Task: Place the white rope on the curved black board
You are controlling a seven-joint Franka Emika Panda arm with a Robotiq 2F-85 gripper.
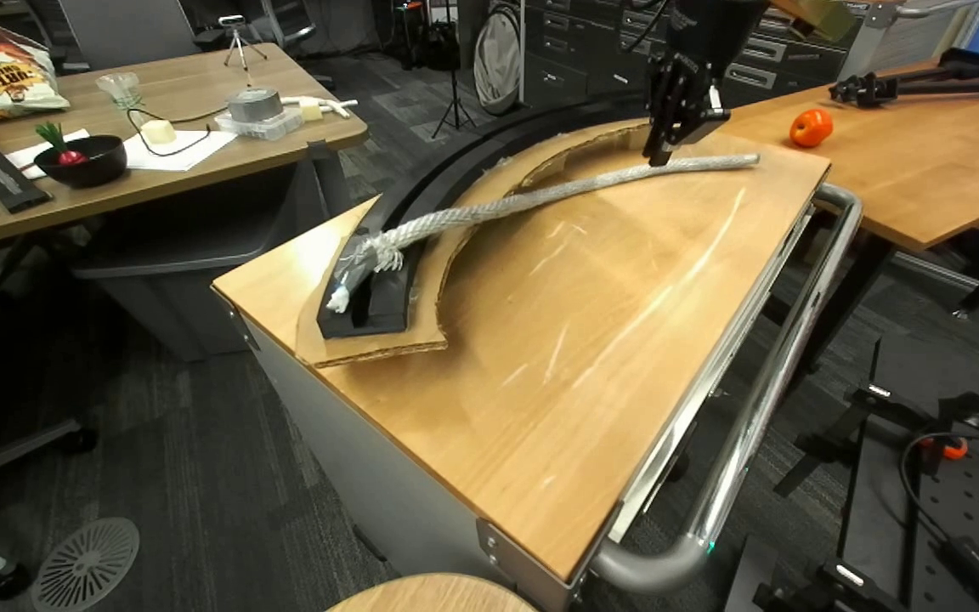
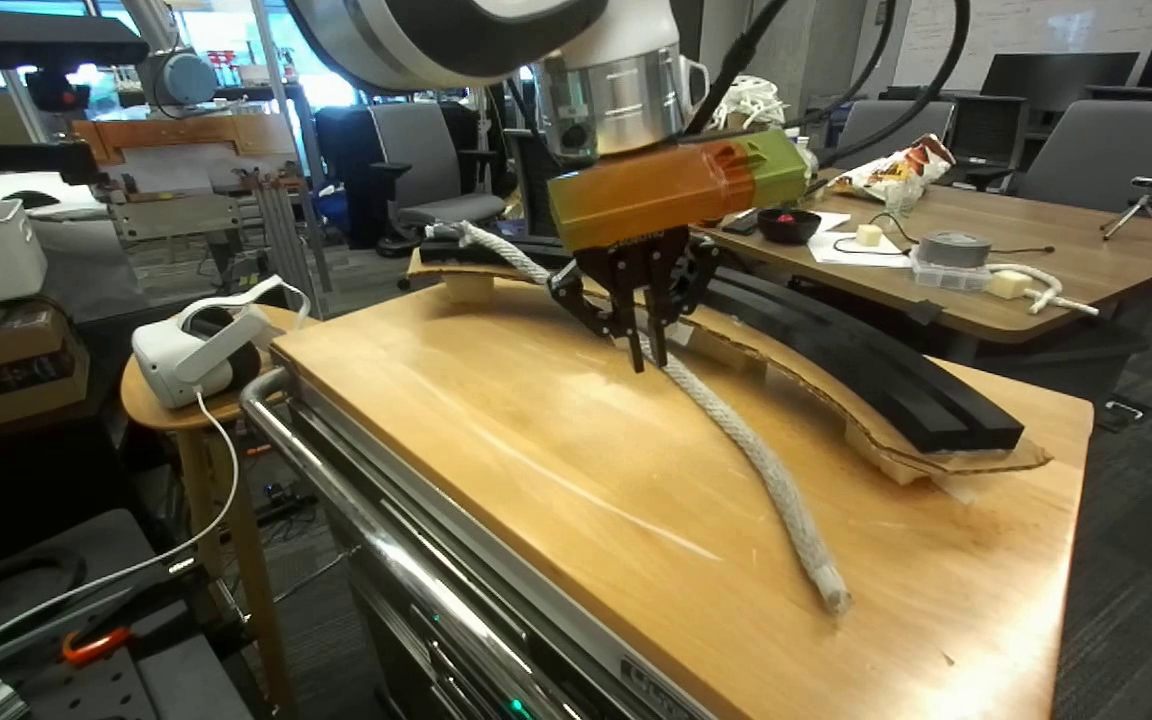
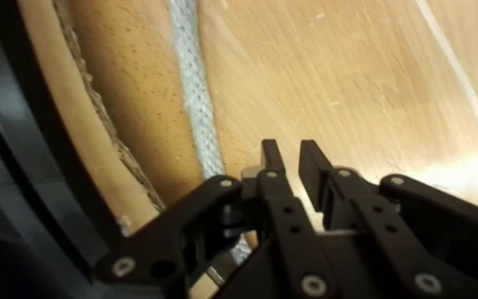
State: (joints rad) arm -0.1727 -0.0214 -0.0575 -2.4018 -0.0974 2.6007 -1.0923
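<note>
The white rope (image 1: pixel 532 197) (image 2: pixel 776 470) has one end fastened with clear tape and frayed strands to an end of the curved black board (image 1: pixel 383 306) (image 2: pixel 836 370). From there it leaves the board, crosses the cardboard and runs over the tan tabletop to its loose end. My gripper (image 3: pixel 291 151) (image 2: pixel 648 366) points down low over the tabletop, its fingers a narrow gap apart with nothing between them. In the wrist view the rope (image 3: pixel 197 91) passes left of the fingers, between them and the board (image 3: pixel 27 124). Whether a finger touches the rope cannot be told.
A cardboard layer (image 1: pixel 430 297) lies under the board, raised on small blocks. The cart's metal handle (image 1: pixel 766 399) runs along one side of the top. Another table (image 1: pixel 923 170) with an orange-red tomato-like object (image 1: pixel 811 127) adjoins one corner.
</note>
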